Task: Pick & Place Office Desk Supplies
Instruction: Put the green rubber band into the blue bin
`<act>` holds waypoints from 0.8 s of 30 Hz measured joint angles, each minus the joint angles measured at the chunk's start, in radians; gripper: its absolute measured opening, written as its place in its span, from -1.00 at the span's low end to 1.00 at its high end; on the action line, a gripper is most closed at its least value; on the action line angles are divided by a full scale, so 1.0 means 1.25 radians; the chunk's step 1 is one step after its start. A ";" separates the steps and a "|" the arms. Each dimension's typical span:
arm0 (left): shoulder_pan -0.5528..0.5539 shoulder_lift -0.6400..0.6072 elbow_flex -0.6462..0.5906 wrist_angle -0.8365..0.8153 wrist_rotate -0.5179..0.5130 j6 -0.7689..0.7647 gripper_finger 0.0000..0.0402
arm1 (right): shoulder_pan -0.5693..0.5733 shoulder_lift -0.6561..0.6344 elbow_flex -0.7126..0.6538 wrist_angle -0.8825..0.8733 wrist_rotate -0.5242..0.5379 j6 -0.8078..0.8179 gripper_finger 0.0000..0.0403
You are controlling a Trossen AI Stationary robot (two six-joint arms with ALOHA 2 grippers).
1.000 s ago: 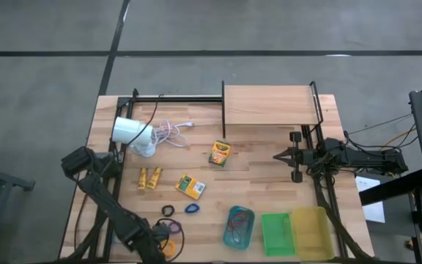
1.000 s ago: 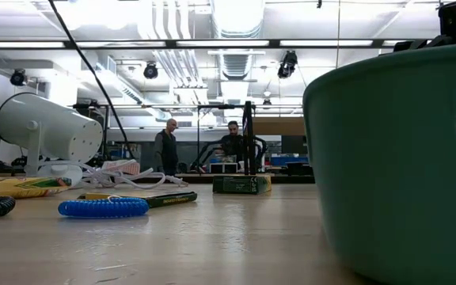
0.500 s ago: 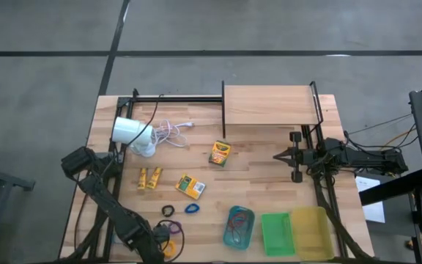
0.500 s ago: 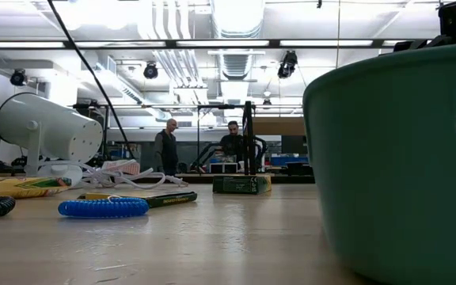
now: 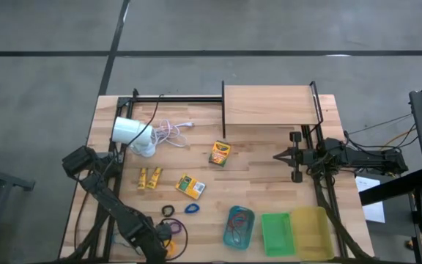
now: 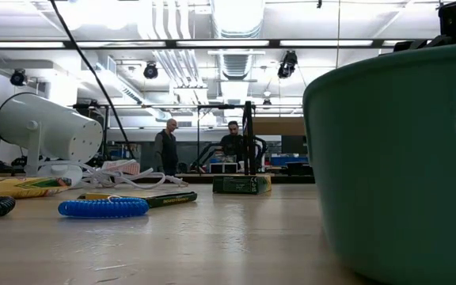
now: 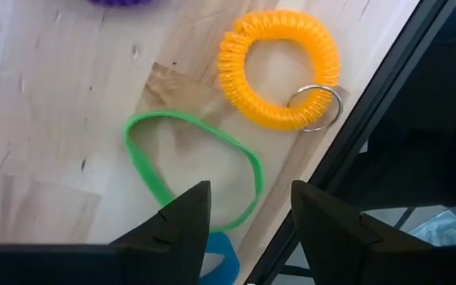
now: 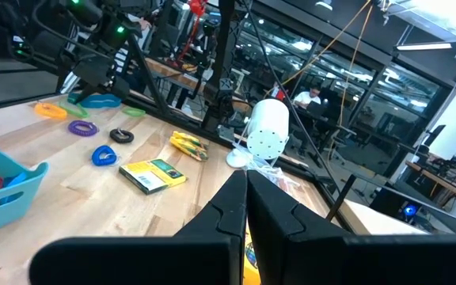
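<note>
2 left fingers [image 7: 246, 229] apart over thin green loop [image 7: 192, 170] — right fingers [image 8: 246, 207] closed.

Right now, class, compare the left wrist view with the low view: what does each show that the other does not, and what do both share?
Only the left wrist view shows the orange coil loop, the green band and the open left gripper above them. Only the low view shows the white lamp, the blue coil loop, the teal tray and two people beyond. Both show the wooden table.
</note>
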 joint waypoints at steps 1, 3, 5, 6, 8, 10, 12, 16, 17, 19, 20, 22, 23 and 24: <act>0.000 0.000 0.000 -0.001 -0.001 -0.002 -0.10 | 0.000 0.000 0.000 0.000 0.000 0.000 -0.96; 0.000 0.000 -0.003 0.002 -0.001 -0.007 -0.10 | 0.000 0.000 0.000 0.000 0.000 0.000 -0.96; 0.000 0.000 -0.016 0.014 -0.001 -0.027 -0.11 | 0.000 0.000 0.000 0.000 0.000 0.000 -0.96; 0.000 0.000 -0.025 0.022 0.002 -0.034 -0.11 | 0.000 0.000 0.000 0.000 0.000 0.000 -0.96; 0.000 0.001 -0.047 0.061 0.016 -0.045 -0.11 | 0.000 0.000 0.000 0.000 0.000 0.000 -0.96; 0.000 -0.001 -0.071 0.100 0.034 -0.057 -0.11 | 0.000 0.000 0.000 0.000 0.000 0.000 -0.96; 0.002 -0.004 -0.087 0.126 0.058 -0.070 -0.11 | 0.000 0.000 0.000 0.000 0.000 0.000 -0.96; 0.003 -0.004 -0.091 0.135 0.064 -0.074 -0.11 | 0.000 0.000 0.000 0.000 0.000 0.000 -0.96; 0.003 -0.003 -0.090 0.135 0.065 -0.074 -0.11 | 0.000 0.000 0.000 0.000 0.000 0.000 -0.96; 0.003 -0.002 -0.087 0.136 0.064 -0.075 -0.11 | 0.000 0.000 0.000 0.000 0.000 0.000 -0.96; 0.002 -0.002 -0.086 0.140 0.065 -0.075 -0.11 | 0.000 0.000 0.000 0.000 0.000 0.000 -0.96; 0.002 0.000 -0.081 0.145 0.065 -0.077 -0.11 | 0.000 0.000 0.000 0.000 0.000 0.000 -0.96; 0.002 0.001 -0.079 0.147 0.065 -0.077 -0.11 | 0.000 0.000 0.000 0.000 0.000 0.000 -0.96; 0.002 0.001 -0.078 0.151 0.065 -0.077 -0.11 | 0.000 0.000 0.000 0.000 0.000 0.000 -0.96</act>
